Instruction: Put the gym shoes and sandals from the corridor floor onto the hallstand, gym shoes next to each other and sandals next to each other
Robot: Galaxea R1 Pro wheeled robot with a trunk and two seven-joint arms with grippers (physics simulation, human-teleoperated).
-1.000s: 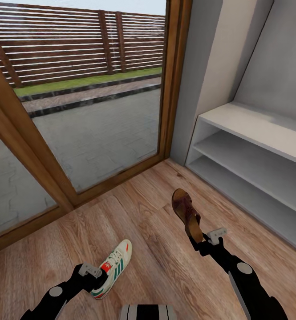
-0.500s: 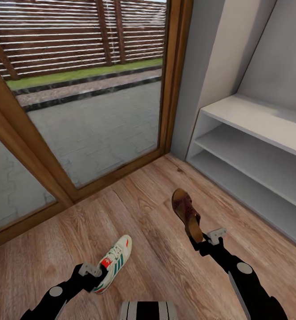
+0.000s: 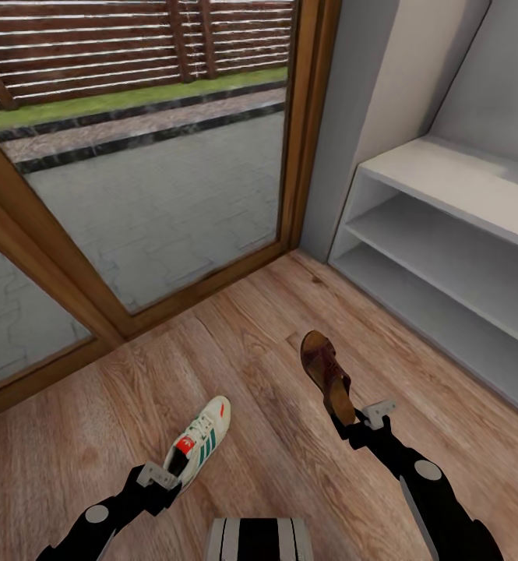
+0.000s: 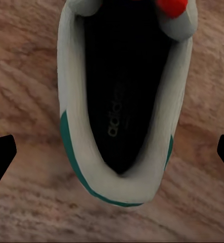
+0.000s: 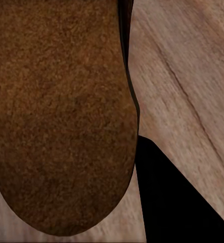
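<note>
One white gym shoe [image 3: 200, 440] with green stripes and a red tongue lies on the corridor floor [image 3: 266, 483], toe pointing away from me. My left gripper [image 3: 159, 477] stands open at its heel. In the left wrist view the heel of the gym shoe [image 4: 122, 101] sits between widely spread dark fingertips [image 4: 0, 159]. My right gripper [image 3: 360, 425] is shut on the heel end of a brown sandal [image 3: 327, 376], held tilted above the floor; its suede sole [image 5: 61, 116] faces the right wrist camera. The hallstand [image 3: 445, 179] stands at the right with bare shelves.
A glass door with a wide wooden frame [image 3: 301, 117] closes off the far side, with a paved yard behind it. A grey wall [image 3: 383, 78] meets the rack's left end. My base [image 3: 255, 541] shows at the lower edge.
The camera has tilted down, shifting the whole scene up. My left gripper still stands open at the gym shoe's heel. The right gripper still holds the sandal.
</note>
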